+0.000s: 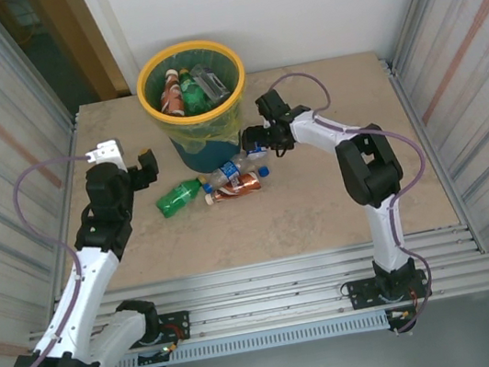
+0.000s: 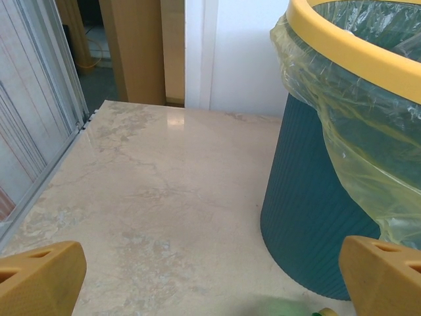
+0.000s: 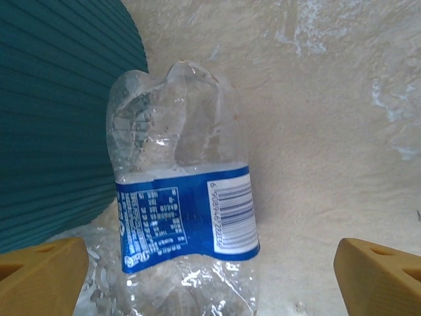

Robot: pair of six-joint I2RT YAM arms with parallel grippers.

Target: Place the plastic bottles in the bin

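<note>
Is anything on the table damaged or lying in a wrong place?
The clear bottle with the blue label is crushed and dented. It lies on the table beside the bin with a green bottle and a brown-orange bottle, not inside it.

Right wrist view: clear bottle (image 3: 184,210) lower end cut by bottom edge; bin (image 3: 52,118) wall runs past left edge. Left wrist view: green bottle (image 2: 289,307) blurred sliver at bottom edge; left hand fingertips (image 2: 39,276) cropped at corners. Top view: bottles inside bin (image 1: 191,89) overlap, count unclear.
</note>
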